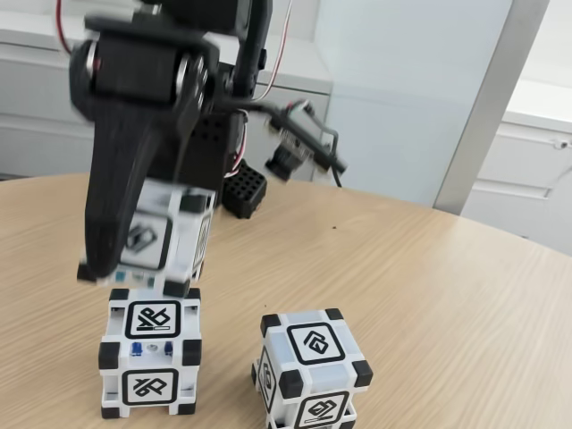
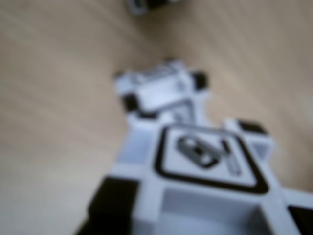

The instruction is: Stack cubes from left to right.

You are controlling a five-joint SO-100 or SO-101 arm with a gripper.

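Filling the lower right of the wrist view, a blurred cube is sitting clamped in the tool, hanging just above the lower-left cube on the worktop, needing squaring over it before lowering; the third cube is waiting alongside.

- held cube: white, black corners, blurred, just above left cube
- left cube upright on desk
- right cube near it, turned
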